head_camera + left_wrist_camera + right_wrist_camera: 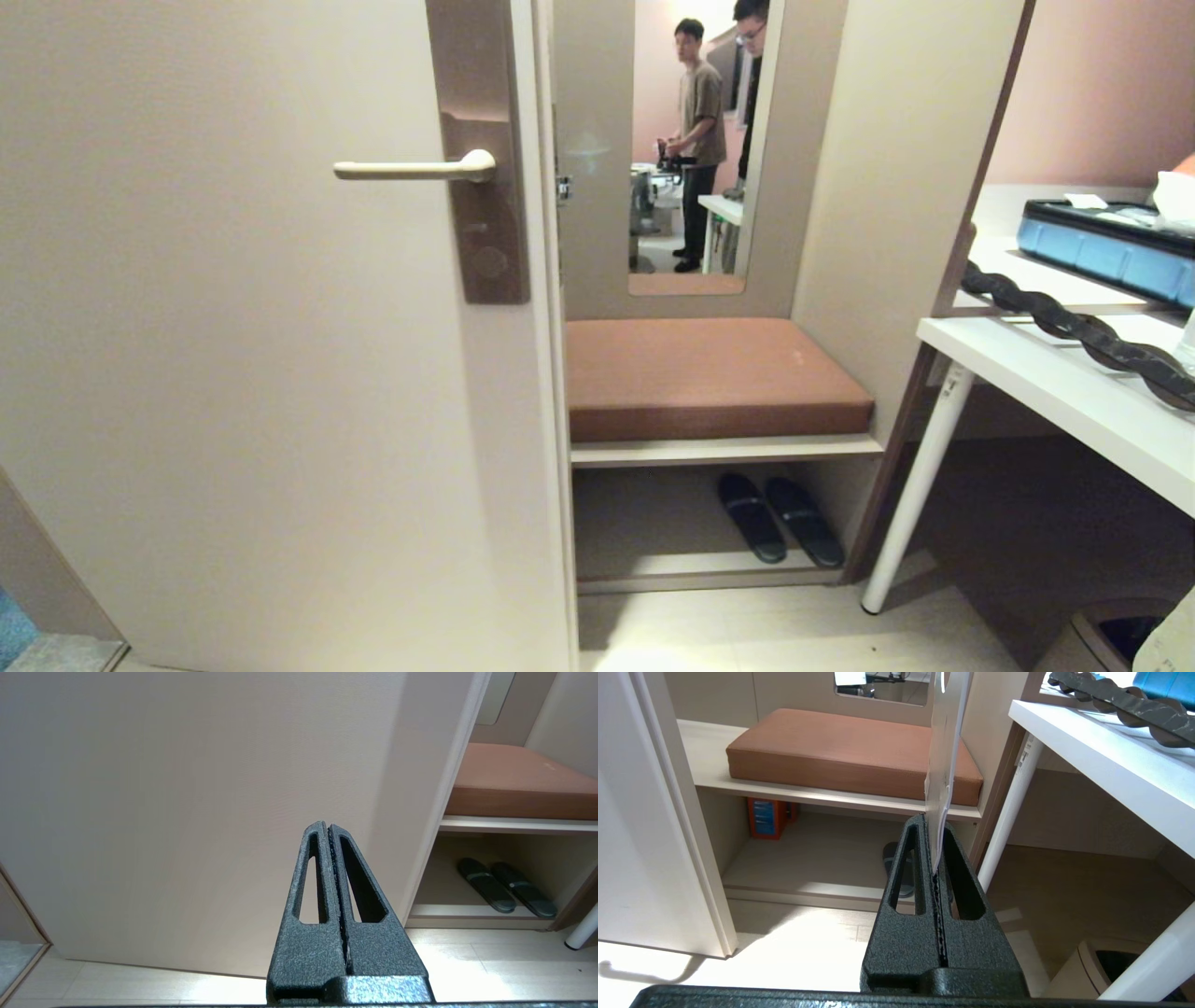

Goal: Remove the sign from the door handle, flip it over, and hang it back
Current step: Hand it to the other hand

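Note:
The cream door handle [415,170] juts out level from its brown plate [485,233] on the pale door [233,373], and nothing hangs on it. In the right wrist view my right gripper [934,823] is shut on the lower end of the sign [944,756], a thin white card seen edge-on that stands up from the jaws in front of the bench. A pale corner [1169,635] at the head view's lower right may be that card. Low before the door, my left gripper [327,826] is shut with nothing in it.
Right of the door stands a bench with a brown cushion [709,373] and black slippers [780,518] underneath. A white table [1055,383] with a slanting leg [915,485] fills the right side. A bin [1106,961] sits under it. A mirror [695,140] reflects two people.

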